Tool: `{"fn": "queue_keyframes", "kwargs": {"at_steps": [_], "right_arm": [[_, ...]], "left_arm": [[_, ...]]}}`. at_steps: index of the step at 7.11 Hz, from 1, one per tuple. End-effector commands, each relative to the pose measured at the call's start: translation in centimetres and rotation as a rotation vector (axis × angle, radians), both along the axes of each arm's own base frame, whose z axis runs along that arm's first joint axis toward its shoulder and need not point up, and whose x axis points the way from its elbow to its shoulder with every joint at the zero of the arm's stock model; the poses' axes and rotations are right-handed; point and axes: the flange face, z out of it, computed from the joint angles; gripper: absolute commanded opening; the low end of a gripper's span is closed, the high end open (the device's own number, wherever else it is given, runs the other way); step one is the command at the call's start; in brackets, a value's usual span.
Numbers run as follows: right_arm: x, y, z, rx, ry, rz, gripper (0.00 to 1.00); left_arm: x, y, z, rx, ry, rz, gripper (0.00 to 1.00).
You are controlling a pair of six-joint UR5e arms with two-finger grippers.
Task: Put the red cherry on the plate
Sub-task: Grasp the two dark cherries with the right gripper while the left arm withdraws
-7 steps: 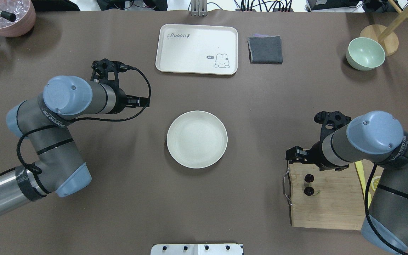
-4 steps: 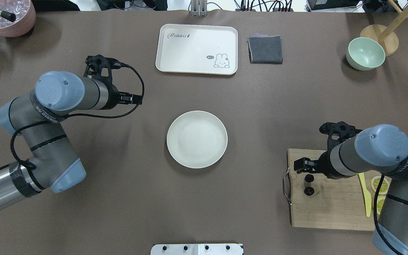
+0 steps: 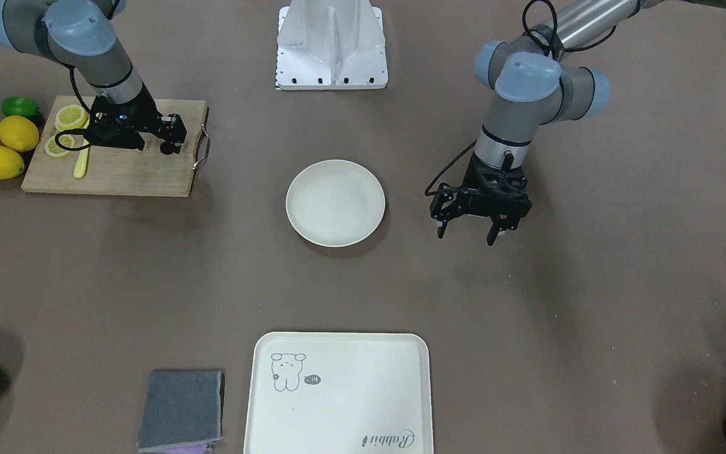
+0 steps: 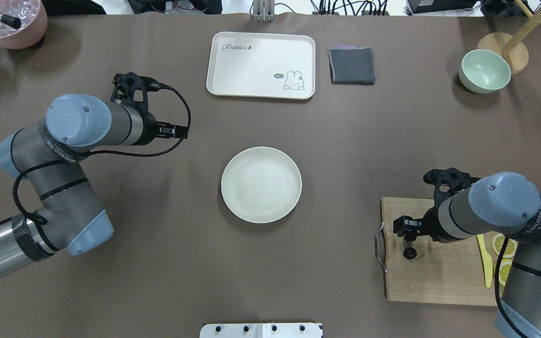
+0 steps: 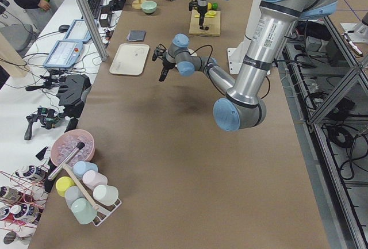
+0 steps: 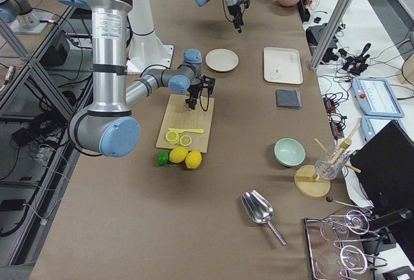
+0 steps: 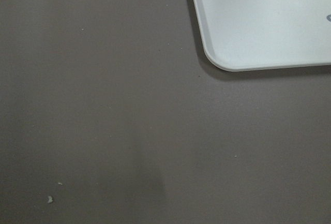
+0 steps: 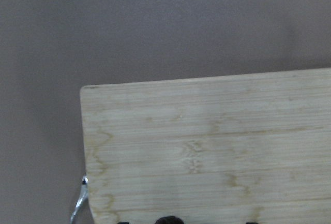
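My right hand (image 4: 409, 238), jaws apart, hangs above the tiny glossy dark-red cherry pair (image 4: 410, 253): likely light, slippery; pinch gently.

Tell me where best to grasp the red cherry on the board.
Probably from straight above, closing on one round fruit of the red cherry. It is tiny, rounded and lies low on the cutting board, with the right gripper above it.

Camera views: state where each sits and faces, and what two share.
Front-facing: across the table, looking down on the plate; both arms.
Overhead: behind the robot, looking forward and down; both arms.
Exterior left: table end; left arm nearest.
Exterior right: opposite end; right arm nearest.
Left wrist: down on tray corner; no arm.
Right wrist: down on cutting board; no arm.
Shared: first two show the plate.
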Motion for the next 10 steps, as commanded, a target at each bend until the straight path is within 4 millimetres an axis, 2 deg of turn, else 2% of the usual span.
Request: {"fn": "queue_keyframes", "kwargs": {"at_steps": [1,2,4,5,6,7,8,9,10], "right_arm": [[-0.7,0.5,0.1,0.000,0.004,-0.014,0.23],[-1.3,0.9,0.3,-0.002,0.008,-0.025,0.03],[-1.4,0.7,-0.7,0.005,-0.008,-0.025,0.00],[-0.5,-0.8,-1.5,0.001,-0.024,0.003,0.00],[0.6,-3.0,-2.8,-0.004,-0.055,0.034,0.00],[0.8,-4.4,-4.4,-0.010,-0.084,0.041,0.00],[-1.0,-5.8,-7.7,-0.004,-0.084,0.043,0.00],[-3.5,-7.5,-12.8,0.011,-0.093,0.050,0.00],[-6.0,-9.2,-16.6,0.021,-0.096,0.056,0.00]], "left_arm": [[0.0,0.0,-0.2,0.003,0.001,0.002,0.98],[0.0,0.0,-0.2,0.003,0.001,0.002,0.98],[-0.5,-0.4,-0.3,0.004,0.004,-0.004,0.98],[-1.7,-1.4,-0.3,0.001,0.005,-0.023,0.98],[-4.1,-3.1,-0.3,-0.020,0.021,-0.018,0.98],[-8.0,-5.5,0.4,-0.012,0.011,0.048,0.98],[-11.5,-7.1,3.9,-0.088,-0.048,0.126,0.98],[-14.3,-8.0,6.3,-0.135,-0.115,0.151,0.98],[-17.1,-8.7,8.7,-0.181,-0.163,0.130,0.98]]}}
